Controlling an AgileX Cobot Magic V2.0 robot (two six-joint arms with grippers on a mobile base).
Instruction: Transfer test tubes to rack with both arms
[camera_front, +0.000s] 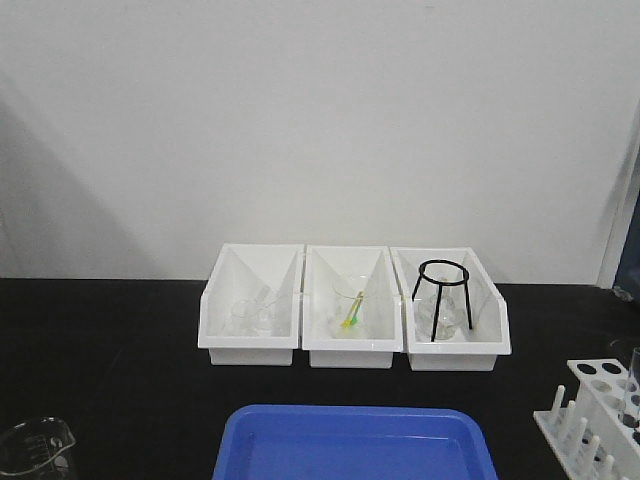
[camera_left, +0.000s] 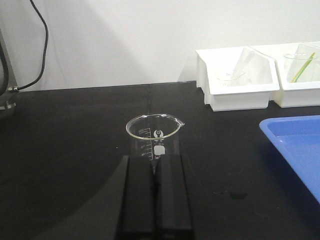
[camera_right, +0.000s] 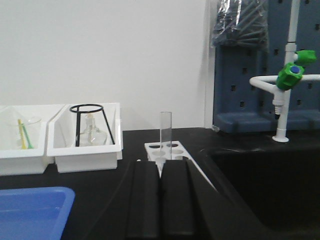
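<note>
One slim clear glass test tube (camera_right: 165, 131) stands in the small white plastic rack (camera_right: 172, 150); both black tools, left (camera_left: 156, 172) and right (camera_right: 160, 172), sit closed and empty; I'd guess the beaker (camera_left: 153, 141) offers nothing left to fetch

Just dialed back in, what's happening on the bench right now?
Nothing is being held. The left gripper is shut, empty, with a glass beaker just ahead of it. The right gripper is also shut, facing the white rack, where one test tube stands upright. No other loose tubes are visible. A blue tray sits between them.
</note>
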